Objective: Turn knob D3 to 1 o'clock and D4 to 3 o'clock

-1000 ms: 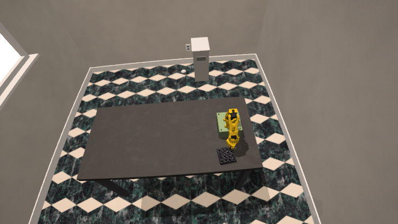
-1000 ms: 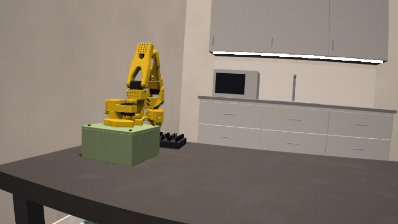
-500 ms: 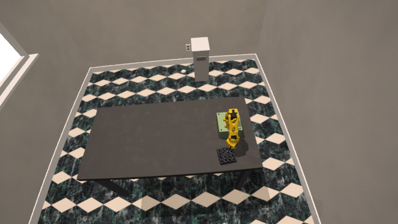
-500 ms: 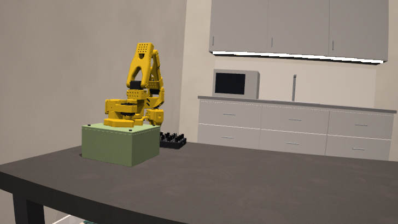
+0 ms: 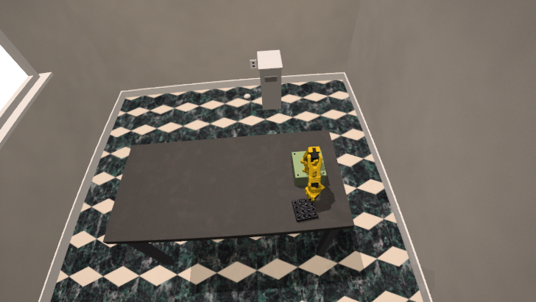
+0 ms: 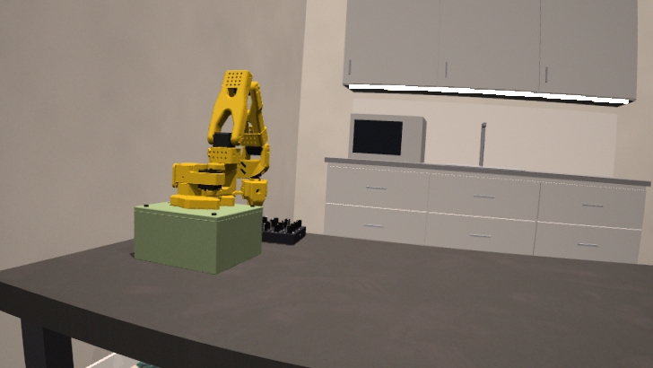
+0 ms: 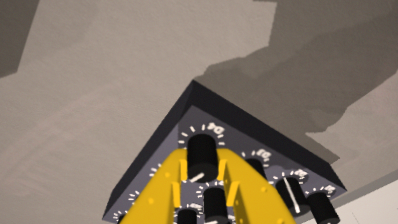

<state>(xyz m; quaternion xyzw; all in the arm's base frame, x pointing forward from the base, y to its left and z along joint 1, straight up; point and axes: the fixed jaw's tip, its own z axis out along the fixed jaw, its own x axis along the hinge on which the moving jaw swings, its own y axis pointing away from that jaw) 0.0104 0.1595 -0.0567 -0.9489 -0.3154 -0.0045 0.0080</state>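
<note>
Knob D4 (image 7: 202, 152) sits at the far corner of the knob box (image 5: 305, 210), which lies on the dark table (image 5: 210, 187) just in front of the arm's green pedestal (image 5: 298, 180). My gripper (image 7: 202, 175) is clamped on D4, yellow fingers on both sides. Knob D3 (image 7: 256, 166) stands just beside, untouched.

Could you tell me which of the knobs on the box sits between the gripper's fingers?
Knob D4, at the box's far corner: the yellow fingers of the gripper flank it, while neighbouring D3 stands free.
</note>
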